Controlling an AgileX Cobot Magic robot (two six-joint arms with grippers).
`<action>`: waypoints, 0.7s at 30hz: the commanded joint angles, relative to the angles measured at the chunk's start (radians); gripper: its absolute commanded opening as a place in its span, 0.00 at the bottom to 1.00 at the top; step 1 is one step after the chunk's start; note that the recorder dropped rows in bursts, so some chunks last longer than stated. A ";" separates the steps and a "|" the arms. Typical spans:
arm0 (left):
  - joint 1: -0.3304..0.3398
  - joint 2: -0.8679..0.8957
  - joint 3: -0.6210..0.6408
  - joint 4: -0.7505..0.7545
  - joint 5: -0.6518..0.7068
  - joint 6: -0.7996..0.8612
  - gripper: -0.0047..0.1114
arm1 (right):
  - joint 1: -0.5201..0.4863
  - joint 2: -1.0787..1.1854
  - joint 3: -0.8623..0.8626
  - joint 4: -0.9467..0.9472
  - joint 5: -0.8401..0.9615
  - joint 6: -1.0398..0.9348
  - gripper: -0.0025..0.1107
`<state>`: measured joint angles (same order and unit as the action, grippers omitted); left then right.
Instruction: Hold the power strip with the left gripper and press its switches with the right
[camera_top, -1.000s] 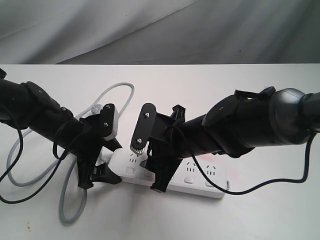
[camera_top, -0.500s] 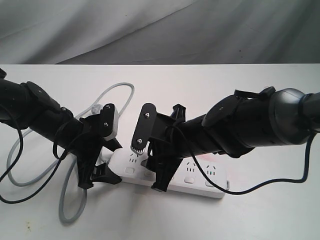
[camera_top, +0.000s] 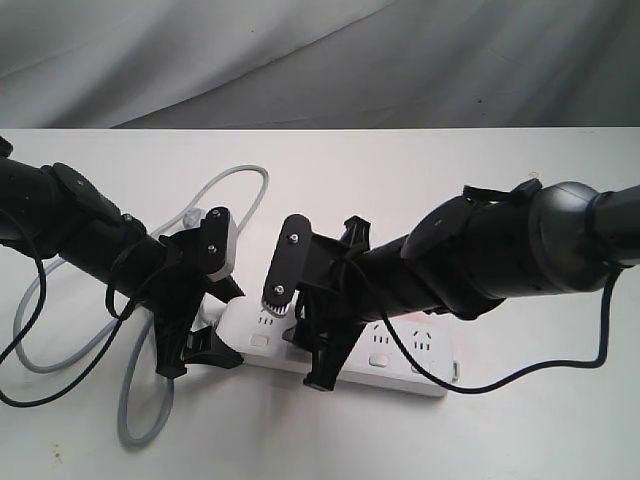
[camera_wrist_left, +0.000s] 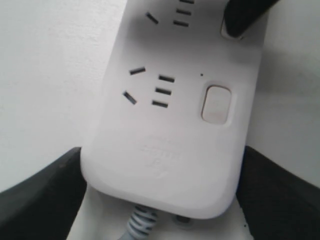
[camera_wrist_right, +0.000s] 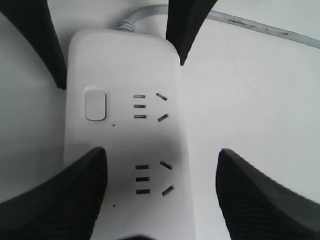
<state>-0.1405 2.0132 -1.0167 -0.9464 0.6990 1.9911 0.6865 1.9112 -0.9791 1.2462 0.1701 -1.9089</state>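
Strip flat on table, grey cord looping off one end | left gripper: jaws pinching the strip's cord end, one on each long side | right gripper: jaws spread, one tip over the switch row at the second outlet and seemingly touching – contact unclear – the other over bare table | end switch uncovered

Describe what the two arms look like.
The left arm is slim, black, draped in loose black cables, with a light grey two-screw block and black jaws. The right arm is bulkier, black, bearing a black oblong plate with two silver screws and a ribbed grey tip.
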 joint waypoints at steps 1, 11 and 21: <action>-0.004 0.001 -0.001 0.013 0.012 0.000 0.61 | -0.009 0.000 0.005 -0.008 0.021 0.010 0.54; -0.004 0.001 -0.001 0.013 0.012 0.000 0.61 | -0.009 0.030 0.005 -0.008 0.025 0.010 0.54; -0.004 0.001 -0.001 0.013 0.012 0.000 0.61 | -0.013 0.038 0.005 -0.005 0.021 0.010 0.54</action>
<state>-0.1405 2.0132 -1.0167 -0.9464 0.6990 1.9911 0.6865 1.9334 -0.9809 1.2571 0.1946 -1.8936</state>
